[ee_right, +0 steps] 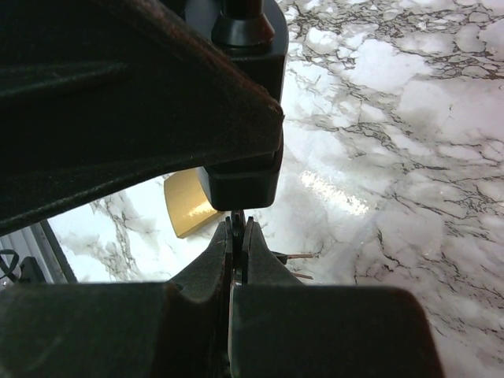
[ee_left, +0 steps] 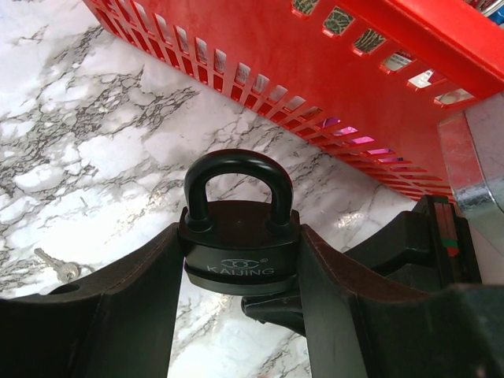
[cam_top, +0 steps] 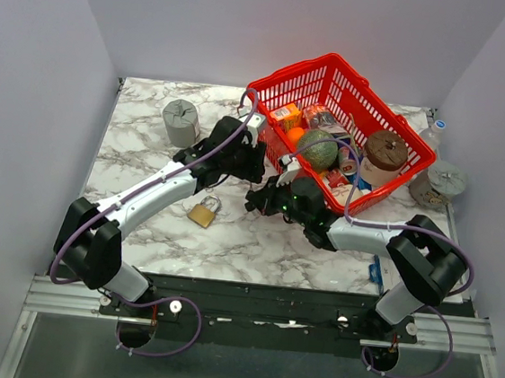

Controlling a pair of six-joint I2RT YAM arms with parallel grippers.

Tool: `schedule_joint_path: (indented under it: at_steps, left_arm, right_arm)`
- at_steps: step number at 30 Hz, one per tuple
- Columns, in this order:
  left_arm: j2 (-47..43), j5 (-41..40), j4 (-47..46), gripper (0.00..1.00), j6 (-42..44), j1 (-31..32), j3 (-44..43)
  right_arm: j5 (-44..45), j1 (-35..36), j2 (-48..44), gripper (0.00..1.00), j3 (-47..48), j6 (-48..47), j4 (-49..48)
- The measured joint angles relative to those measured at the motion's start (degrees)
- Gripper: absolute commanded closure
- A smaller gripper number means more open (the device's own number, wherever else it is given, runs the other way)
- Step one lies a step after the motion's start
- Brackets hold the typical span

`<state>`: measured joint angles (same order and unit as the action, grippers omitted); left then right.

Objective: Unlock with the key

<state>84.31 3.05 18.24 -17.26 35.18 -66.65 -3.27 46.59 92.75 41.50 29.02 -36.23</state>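
Key (ee_right: 235, 214) pinched in the shut right hand (ee_right: 238, 228) points tip-first at the underside of the black padlock (ee_left: 240, 232), which the left hand (ee_left: 241, 268) clamps by its sides

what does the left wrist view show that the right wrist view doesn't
Only the left wrist view: the red basket, the lettered face of the black padlock, and a small silver key-shaped piece lying on the marble table. Only the right wrist view: the right gripper pinched shut just under the padlock (whether a key sits between its fingers is unclear), and a corner of the brass padlock. Both: the black padlock clamped in the left gripper, over the marble table.
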Motion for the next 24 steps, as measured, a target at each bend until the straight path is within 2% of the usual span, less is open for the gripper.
schedule_joint_path:
  at_steps: [18, 24]
  left_arm:
    - [-2.0, 0.2, -3.3, 1.0, -0.6, -1.5, 1.1]
    - [-4.7, -1.4, -5.6, 1.0, -5.2, -1.9, 4.1]
  right_arm:
    - [1.3, -0.2, 0.0, 0.99, 3.9, -1.0, 2.9]
    - [0.8, 0.2, -0.6, 0.99, 3.9, 1.6, 3.8]
